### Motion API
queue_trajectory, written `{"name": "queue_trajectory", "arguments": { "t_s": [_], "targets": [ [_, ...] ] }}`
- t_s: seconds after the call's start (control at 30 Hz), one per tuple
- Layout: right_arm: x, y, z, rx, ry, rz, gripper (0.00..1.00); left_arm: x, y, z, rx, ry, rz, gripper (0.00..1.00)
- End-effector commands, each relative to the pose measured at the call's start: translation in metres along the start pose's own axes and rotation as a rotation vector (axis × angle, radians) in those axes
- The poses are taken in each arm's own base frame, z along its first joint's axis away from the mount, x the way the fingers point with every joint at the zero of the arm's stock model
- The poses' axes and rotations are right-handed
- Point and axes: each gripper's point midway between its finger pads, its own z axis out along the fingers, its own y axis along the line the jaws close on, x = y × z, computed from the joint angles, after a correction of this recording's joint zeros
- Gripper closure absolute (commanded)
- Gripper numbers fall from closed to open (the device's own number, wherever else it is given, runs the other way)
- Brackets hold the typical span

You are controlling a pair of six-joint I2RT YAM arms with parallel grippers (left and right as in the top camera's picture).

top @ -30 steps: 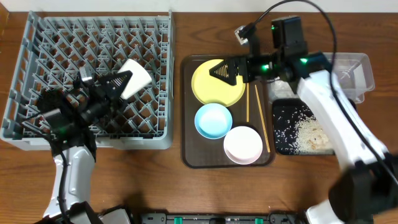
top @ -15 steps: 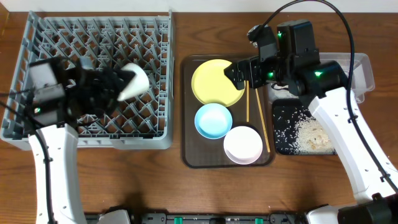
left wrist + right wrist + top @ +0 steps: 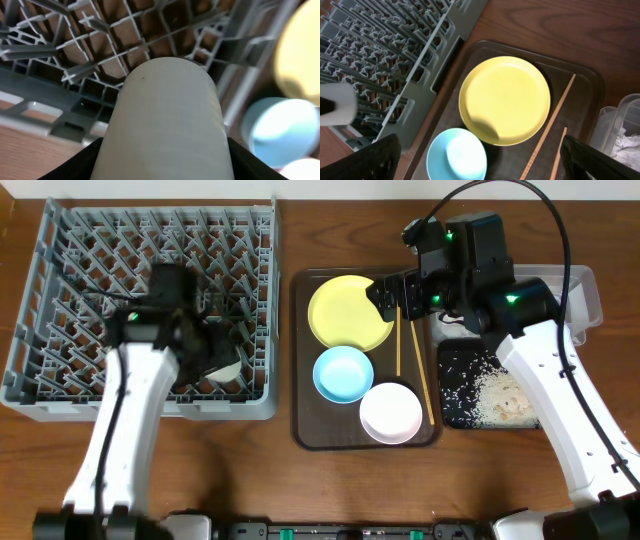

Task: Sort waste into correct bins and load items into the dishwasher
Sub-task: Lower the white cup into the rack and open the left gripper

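While the left gripper point(image 3: 165, 165) clamps the cup point(image 3: 167, 115) over the rack point(image 3: 75, 45), the right gripper point(image 3: 482, 160) hangs fully open above the plate point(image 3: 505, 100).

The grey plastic peg rack point(image 3: 50, 402) is crowded by upright pegs point(image 3: 90, 240); open wooden tabletop point(image 3: 250, 470) is found along the near edge.

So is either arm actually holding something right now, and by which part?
The left gripper holds the small white cup by its sides, over the grey rack. The right gripper is open and holds nothing.
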Motion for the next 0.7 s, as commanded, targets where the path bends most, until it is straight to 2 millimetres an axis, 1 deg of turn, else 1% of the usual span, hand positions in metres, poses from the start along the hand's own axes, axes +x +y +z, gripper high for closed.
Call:
{"name": "queue_trajectory", "arguments": {
  "t_s": [0.0,0.13,0.23,0.27,0.3,0.5,0.67],
  "targets": [
    [-0.002,-0.001,-0.002,0.008,-0.007,-0.017,0.01,0.008,0.002,0.024,-0.057,0.072,0.048,0.87],
    [-0.002,-0.001,-0.002,0.008,-0.005,-0.016,0.01,0.016,-0.006,0.034,-0.060,0.116,0.080,0.87],
    [-0.001,-0.001,-0.002,0.008,-0.004,-0.016,0.01,0.020,-0.009,0.035,-0.069,0.130,0.100,0.83],
    [-0.002,-0.001,-0.002,0.008,-0.004,-0.016,0.01,0.020,-0.009,0.035,-0.071,0.129,0.103,0.83],
    [-0.002,0.000,-0.002,0.008,-0.004,-0.016,0.01,0.020,-0.010,0.035,-0.071,0.127,0.105,0.78],
    [-0.001,0.000,-0.002,0.008,-0.004,-0.016,0.01,0.017,-0.011,0.036,-0.064,0.114,0.105,0.78],
    [-0.001,0.001,-0.002,0.000,-0.002,-0.016,0.01,0.016,-0.012,0.038,-0.063,0.113,0.122,0.70]
  ]
}}
